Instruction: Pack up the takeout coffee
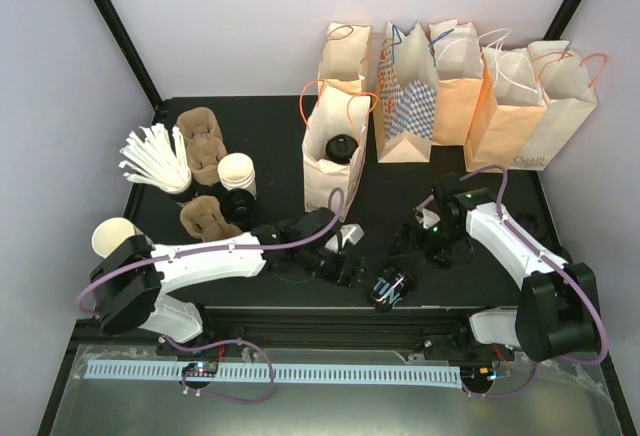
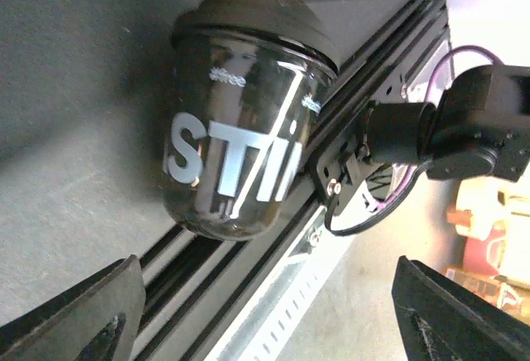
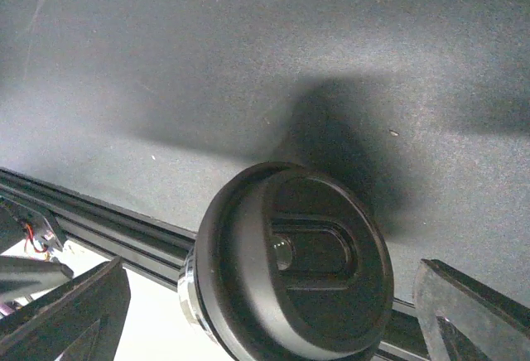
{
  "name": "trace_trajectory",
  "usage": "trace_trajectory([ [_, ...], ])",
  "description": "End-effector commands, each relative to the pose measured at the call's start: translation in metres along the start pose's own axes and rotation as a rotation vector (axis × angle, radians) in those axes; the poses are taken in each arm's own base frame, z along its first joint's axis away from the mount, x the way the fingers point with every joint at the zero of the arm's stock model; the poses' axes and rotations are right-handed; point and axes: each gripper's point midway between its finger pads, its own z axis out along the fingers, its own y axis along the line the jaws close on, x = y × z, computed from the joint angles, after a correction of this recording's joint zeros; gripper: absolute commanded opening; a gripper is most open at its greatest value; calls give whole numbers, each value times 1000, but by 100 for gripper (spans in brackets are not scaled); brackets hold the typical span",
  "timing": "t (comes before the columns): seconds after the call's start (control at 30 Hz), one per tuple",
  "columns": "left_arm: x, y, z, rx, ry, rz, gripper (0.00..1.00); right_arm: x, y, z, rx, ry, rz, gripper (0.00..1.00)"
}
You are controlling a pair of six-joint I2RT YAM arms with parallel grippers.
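While the takeout coffee (image 1: 390, 287) lies on its side at the worktop's (image 1: 270, 146) front edge, the left gripper (image 1: 345, 264) and right gripper (image 1: 425, 246) flank it, both spread wide, gripping nothing. The lettering curves out of sight, and the wrist views crop the fingertips.

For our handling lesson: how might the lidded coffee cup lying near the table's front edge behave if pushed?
The takeout coffee cup lies on its side, so it would probably roll. It looks glossy, so perhaps slippery. Its black lid appears seated, so likely stays on.

cup (image 2: 228, 154) side reads big "sti", rest cut off, w/ small "sfree" above.
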Motion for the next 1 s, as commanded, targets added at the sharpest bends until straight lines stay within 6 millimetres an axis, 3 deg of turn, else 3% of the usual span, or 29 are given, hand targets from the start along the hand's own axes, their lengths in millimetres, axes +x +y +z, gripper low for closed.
trace_trajectory([
  [0.0,5,-5,6,-148,13,142,89,3,6,-3,-33,5,16,97],
  [0.1,9,-15,19,-213,33,225,99,15,4,6,-63,58,30,94],
  [0.23,14,-20,42,-265,71,274,99,21,0,13,-71,78,39,90],
  [0.4,14,-8,70,-347,111,304,99,21,1,15,-80,92,33,84],
  [0.77,12,25,90,-482,157,338,99,22,5,16,-108,100,15,77],
  [0.97,14,24,95,-465,181,426,99,25,3,17,-105,108,34,75],
])
